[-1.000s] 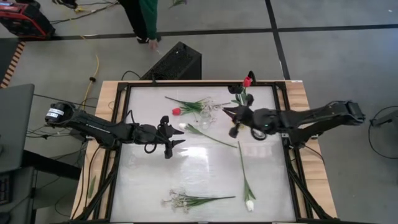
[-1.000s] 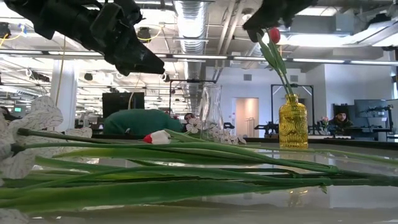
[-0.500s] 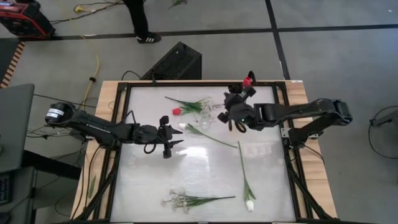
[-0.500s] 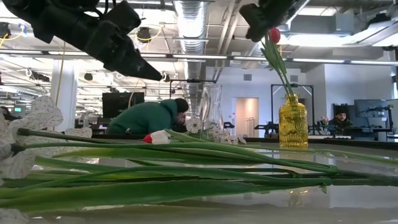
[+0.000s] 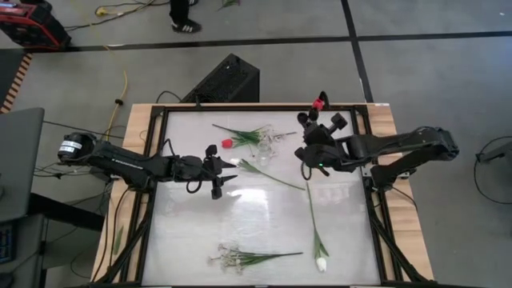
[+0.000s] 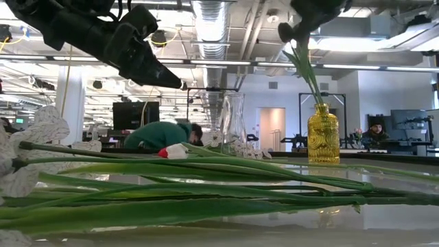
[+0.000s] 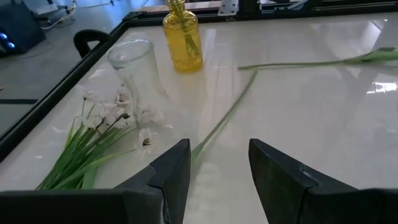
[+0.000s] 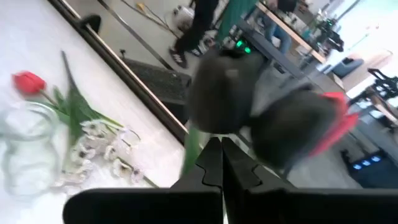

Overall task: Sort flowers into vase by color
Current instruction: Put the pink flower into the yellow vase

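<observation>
A yellow vase stands near the table's far right corner. A red tulip stands in it by its stem. My right gripper is shut and hangs at that tulip's top, hiding the bloom in the low view. A clear glass vase stands left of the yellow one. Beside it lie a second red tulip and a white sprig. Two white tulips and another sprig also lie flat. My left gripper is open above a tulip stem. My right gripper is shut beside the upper stem of the red tulip in the yellow vase. It comes from the right side. Dark blurred shapes stand just past its fingertips, and I cannot tell whether it touches the flower.
Black rails frame the white table top. A black box sits on the floor past the far edge, and a person in green bends there. The near middle of the table holds only long stems.
My right gripper has moved from the table's middle toward the far edge, up to the yellow vase. It has turned from pointing left to pointing toward the far edge. In the low view it now covers the red bloom that showed before.
</observation>
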Motion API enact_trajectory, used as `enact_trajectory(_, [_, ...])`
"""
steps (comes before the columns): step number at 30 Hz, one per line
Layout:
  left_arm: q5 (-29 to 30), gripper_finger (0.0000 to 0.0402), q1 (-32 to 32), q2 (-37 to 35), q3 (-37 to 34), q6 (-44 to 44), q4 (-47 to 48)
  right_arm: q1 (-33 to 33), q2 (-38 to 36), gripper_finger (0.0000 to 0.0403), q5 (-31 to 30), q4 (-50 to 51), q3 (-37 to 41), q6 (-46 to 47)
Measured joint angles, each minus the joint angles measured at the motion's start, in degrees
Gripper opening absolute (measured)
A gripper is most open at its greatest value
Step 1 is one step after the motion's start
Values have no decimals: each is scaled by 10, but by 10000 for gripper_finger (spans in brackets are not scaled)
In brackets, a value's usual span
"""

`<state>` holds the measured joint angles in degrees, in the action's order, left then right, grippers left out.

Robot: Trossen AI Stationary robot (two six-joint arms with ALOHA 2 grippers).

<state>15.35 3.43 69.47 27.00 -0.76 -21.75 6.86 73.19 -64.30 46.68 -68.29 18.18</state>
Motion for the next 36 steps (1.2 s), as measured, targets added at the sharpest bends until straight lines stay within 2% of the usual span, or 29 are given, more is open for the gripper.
enact_trajectory(3, [-1, 154, -7, 0, 0, -2, -3, 12, -30, 25, 15, 0, 0, -3])
enact_trajectory(8, [-3, 154, -33, 0, 0, 4, -3, 18, -89, 30, 94, 1, 0, -44])
enact_trajectory(11, [-37, 154, -67, 0, 3, -2, 0, 23, -126, 25, 164, -6, 0, -51])
enact_trajectory(15, [-54, 154, -137, 0, 7, -17, 0, 33, -152, 27, 296, -8, 0, -46])
enact_trajectory(17, [-79, 154, -178, 0, 7, -15, 5, 48, -153, 31, 330, -9, 5, -36])
enact_trajectory(20, [-145, 154, -236, 13, 7, -7, 1, 75, -150, 32, 337, -8, 26, -32])
enact_trajectory(23, [-168, 154, -285, 46, 22, -13, 21, 103, -151, 30, 338, -9, 53, -24])
enact_trajectory(25, [-181, 154, -316, 75, 67, -37, 76, 120, -154, 27, 333, -19, 75, -8])
enact_trajectory(31, [-212, 154, -375, 198, 256, -173, 331, 168, -159, 35, 329, -80, 143, 48])
enact_trajectory(33, [-246, 154, -388, 229, 293, -178, 367, 185, -159, 38, 328, -101, 168, 62])
enact_trajectory(36, [-308, 154, -395, 265, 312, -175, 380, 205, -159, 38, 326, -130, 199, 78])
